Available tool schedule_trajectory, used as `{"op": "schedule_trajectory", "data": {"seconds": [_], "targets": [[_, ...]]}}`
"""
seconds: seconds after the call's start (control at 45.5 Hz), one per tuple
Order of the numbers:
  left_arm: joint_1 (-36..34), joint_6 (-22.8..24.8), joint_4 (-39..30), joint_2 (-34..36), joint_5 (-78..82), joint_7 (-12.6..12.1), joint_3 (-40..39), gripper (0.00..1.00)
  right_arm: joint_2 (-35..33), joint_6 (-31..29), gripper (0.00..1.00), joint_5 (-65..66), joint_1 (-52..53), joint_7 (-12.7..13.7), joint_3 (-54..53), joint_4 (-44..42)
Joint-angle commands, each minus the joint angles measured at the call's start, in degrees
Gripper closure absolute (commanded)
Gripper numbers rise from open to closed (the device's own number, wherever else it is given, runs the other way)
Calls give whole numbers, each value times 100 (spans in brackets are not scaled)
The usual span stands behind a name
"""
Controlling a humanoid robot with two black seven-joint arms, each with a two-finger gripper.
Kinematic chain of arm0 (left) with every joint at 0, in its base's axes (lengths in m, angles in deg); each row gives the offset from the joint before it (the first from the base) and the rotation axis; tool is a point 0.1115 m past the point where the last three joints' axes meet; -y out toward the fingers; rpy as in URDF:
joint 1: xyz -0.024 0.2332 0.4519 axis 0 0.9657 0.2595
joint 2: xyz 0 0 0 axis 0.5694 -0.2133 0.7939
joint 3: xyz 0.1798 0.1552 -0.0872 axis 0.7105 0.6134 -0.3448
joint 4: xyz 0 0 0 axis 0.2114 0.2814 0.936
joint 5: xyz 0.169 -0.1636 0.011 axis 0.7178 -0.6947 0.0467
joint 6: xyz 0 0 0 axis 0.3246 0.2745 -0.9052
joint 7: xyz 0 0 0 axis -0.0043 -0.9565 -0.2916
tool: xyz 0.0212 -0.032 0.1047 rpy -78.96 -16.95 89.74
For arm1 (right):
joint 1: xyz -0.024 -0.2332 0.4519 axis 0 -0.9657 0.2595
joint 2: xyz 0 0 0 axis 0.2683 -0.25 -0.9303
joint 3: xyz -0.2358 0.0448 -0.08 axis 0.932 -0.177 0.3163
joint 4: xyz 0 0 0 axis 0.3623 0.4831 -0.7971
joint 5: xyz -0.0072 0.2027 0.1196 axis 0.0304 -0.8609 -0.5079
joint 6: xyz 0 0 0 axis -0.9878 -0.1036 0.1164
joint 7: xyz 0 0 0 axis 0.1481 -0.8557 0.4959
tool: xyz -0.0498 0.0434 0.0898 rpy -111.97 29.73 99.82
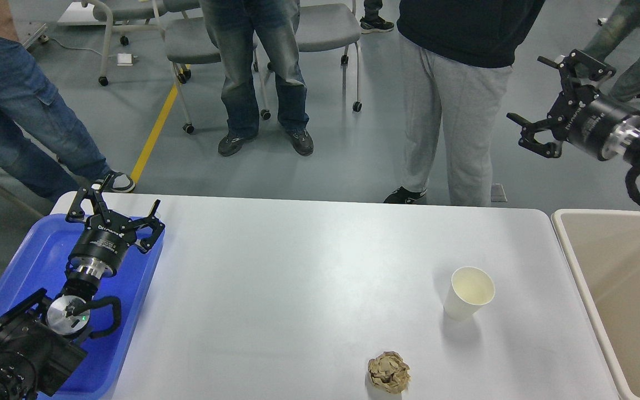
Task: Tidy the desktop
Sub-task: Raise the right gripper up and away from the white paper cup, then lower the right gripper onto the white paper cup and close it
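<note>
Two things sit on the white desktop (pixel 298 289), which fills the middle of the room's near side: an upright paper cup (pixel 469 293) toward the right and, nearer the front edge, a crumpled brown paper ball (pixel 389 372), the two standing apart. A blue tray (pixel 31 261) lies at the left end, a beige bin (pixel 620 289) just beside the right. The left gripper (pixel 115 208) hangs over the tray, fingers spread, holding nothing. The right gripper (pixel 545 97) is raised beyond the table's far right corner, spread wide, empty.

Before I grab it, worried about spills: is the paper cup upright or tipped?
Upright: the paper cup stands on the desktop, mouth up, looks empty.
</note>
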Motion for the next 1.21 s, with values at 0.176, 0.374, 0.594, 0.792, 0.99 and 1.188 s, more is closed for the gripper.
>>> {"op": "schedule_trajectory", "data": {"seconds": [0.176,0.374,0.594,0.792,0.99,1.188], "targets": [[8,0,0,0,0,-3,0,0,-1352,-178,0,1755,816,43,1855,1513],[0,0,0,0,0,6,0,0,-1511,-231,0,2862,1229,34,2479,2233],[0,0,0,0,0,-3,0,0,-1458,-222,0,3724,1923,34,3709,2735],[0,0,0,0,0,-3,0,0,-1292,-222,0,4682,2240,26,4579,2990],[0,0,0,0,0,-3,0,0,-896,-196,0,5385,2249,17,5107,2999],[0,0,0,0,0,6,0,0,-448,-143,0,5614,2152,17,5318,2911]]}}
